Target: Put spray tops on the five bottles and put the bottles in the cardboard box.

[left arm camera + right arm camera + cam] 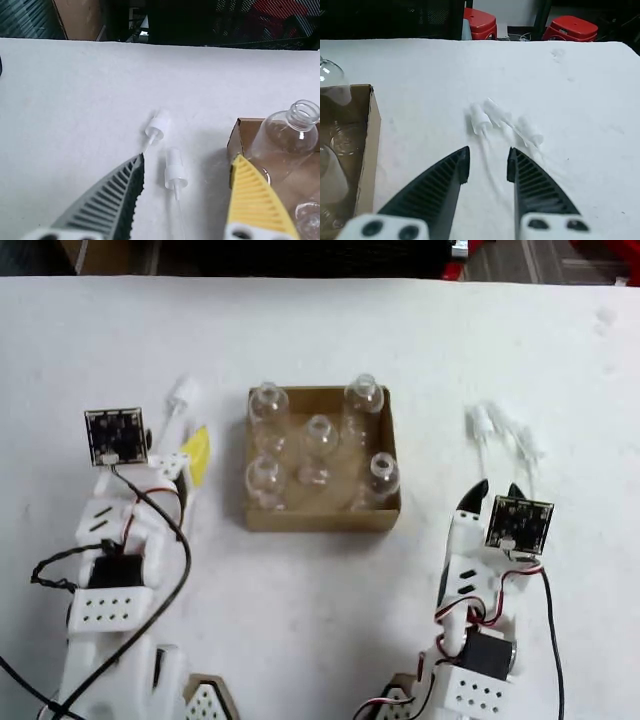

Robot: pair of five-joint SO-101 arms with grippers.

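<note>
The cardboard box (320, 517) sits mid-table and holds several clear bottles (318, 436), all upright with bare necks. My left gripper (181, 451) is open just left of the box. In the left wrist view two white spray tops (175, 171) (158, 125) lie on the table ahead of the left gripper (188, 159), the nearer one between the grey and yellow fingers. My right gripper (497, 488) is open to the right of the box. Three spray tops (481, 120) lie a little ahead of the right gripper (487, 164), apart from its black fingers.
The white table (320, 330) runs far behind the box. The box's corner (236, 141) and one bottle (290, 137) stand close beside the yellow finger. Another box wall (370, 150) lies off to the side of the right gripper. Red stools (480, 22) stand beyond the table.
</note>
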